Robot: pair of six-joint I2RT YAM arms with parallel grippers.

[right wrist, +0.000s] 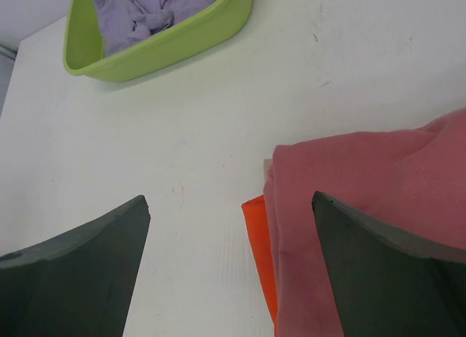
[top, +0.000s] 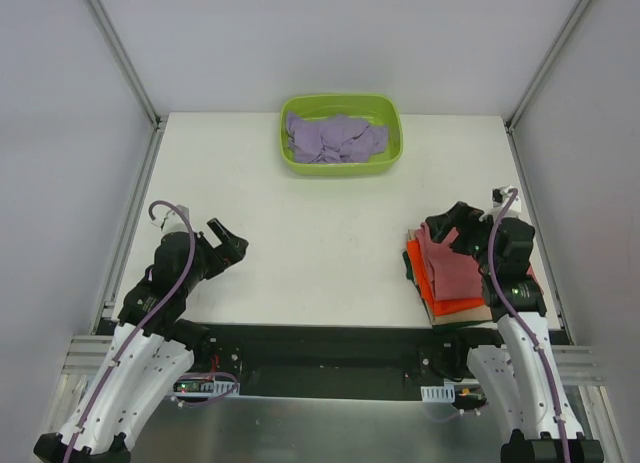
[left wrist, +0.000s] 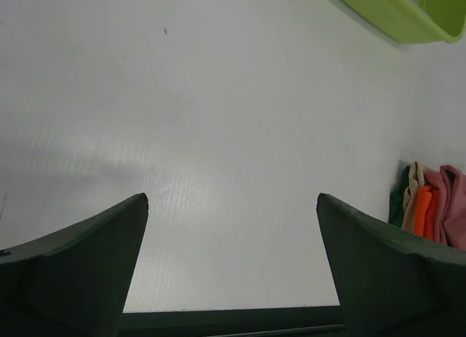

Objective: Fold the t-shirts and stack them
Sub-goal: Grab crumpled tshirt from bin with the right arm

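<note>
Rose-red shirt (top: 452,265) is lying folded atop orange shirt (top: 440,299); lilac shirt (top: 335,138) is waiting crumpled in the tub (top: 340,167); left gripper (top: 229,241) and right gripper (top: 448,223) are gaping empty

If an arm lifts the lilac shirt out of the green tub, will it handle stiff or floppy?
Probably floppy: the lilac shirt lies crumpled in irregular folds, so it should sag from a single pinch. It looks like thin, light cloth, so the green tub would likely stay put. It may come up bunched and need spreading.
</note>
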